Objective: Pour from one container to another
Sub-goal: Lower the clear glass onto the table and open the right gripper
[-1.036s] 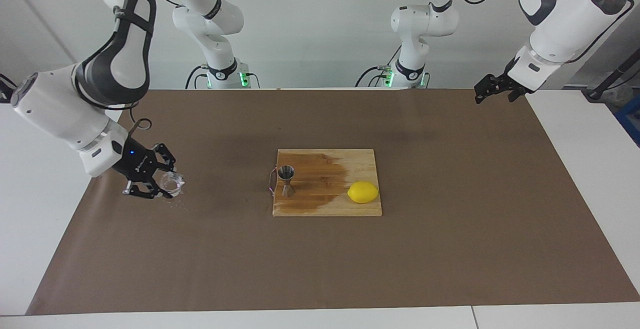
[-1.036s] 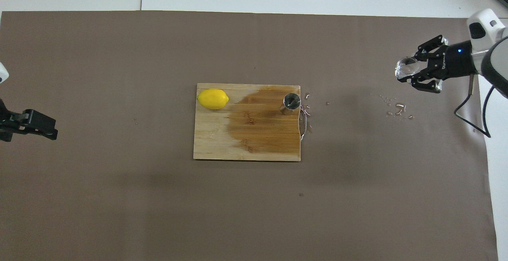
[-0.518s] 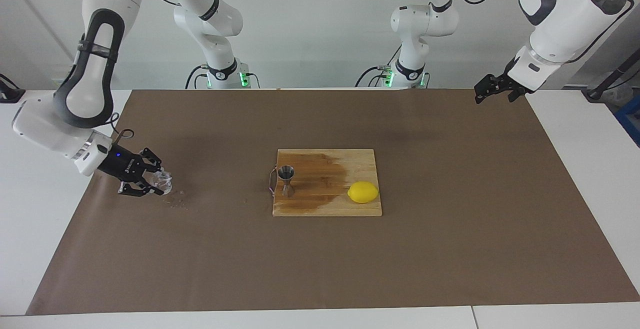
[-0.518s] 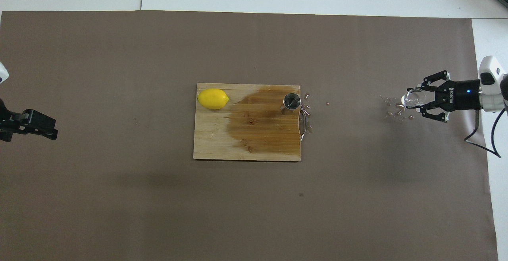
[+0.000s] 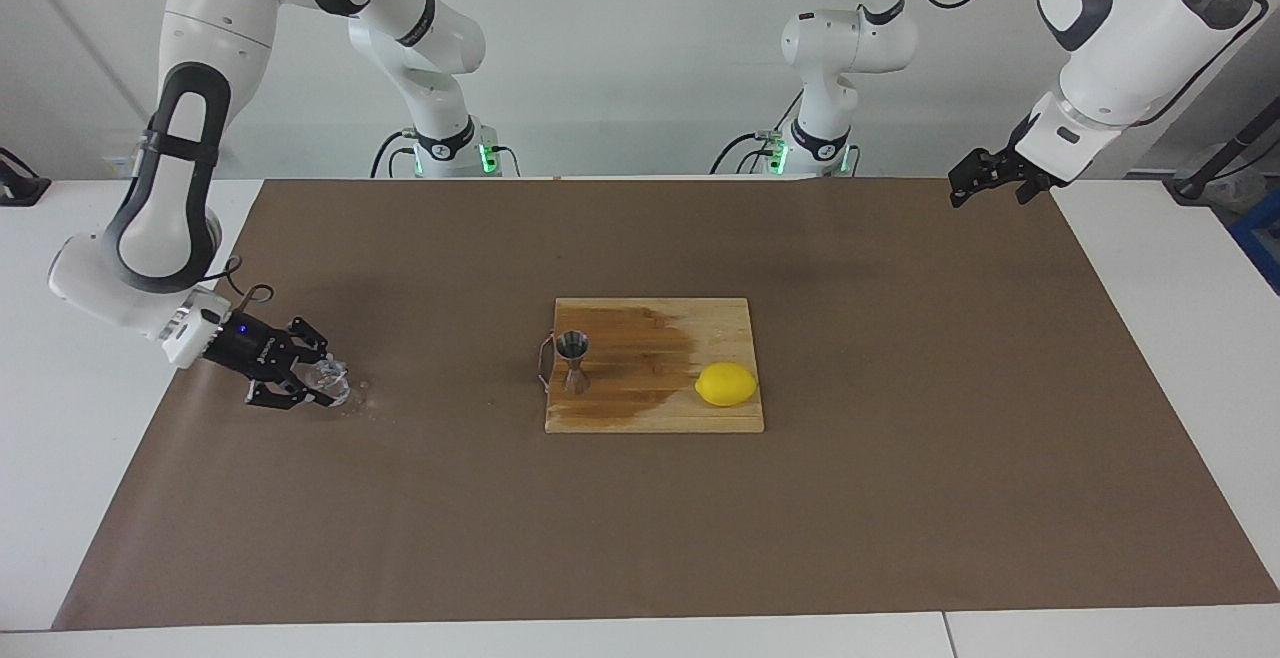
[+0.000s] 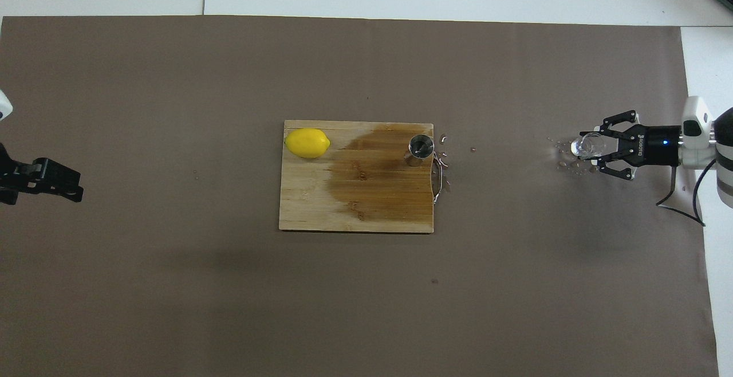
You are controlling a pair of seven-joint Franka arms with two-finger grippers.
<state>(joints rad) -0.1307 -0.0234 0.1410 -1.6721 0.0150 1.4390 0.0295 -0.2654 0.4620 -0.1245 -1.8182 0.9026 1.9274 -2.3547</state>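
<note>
The small clear glass cup is low at the brown mat, near the right arm's end of the table. My right gripper reaches in slanting down, its fingers closed around the cup. The metal jigger stands upright on the wooden cutting board, at the board's edge toward the right arm. My left gripper waits in the air over the mat's edge at the left arm's end, holding nothing.
A yellow lemon lies on the board's corner toward the left arm. A dark wet patch covers the board around the jigger. Water droplets lie on the mat by the cup and beside the board.
My right gripper has come down with the glass cup from above the mat to the droplets on it, and its wrist has turned but still slants down. The left arm has not moved.
</note>
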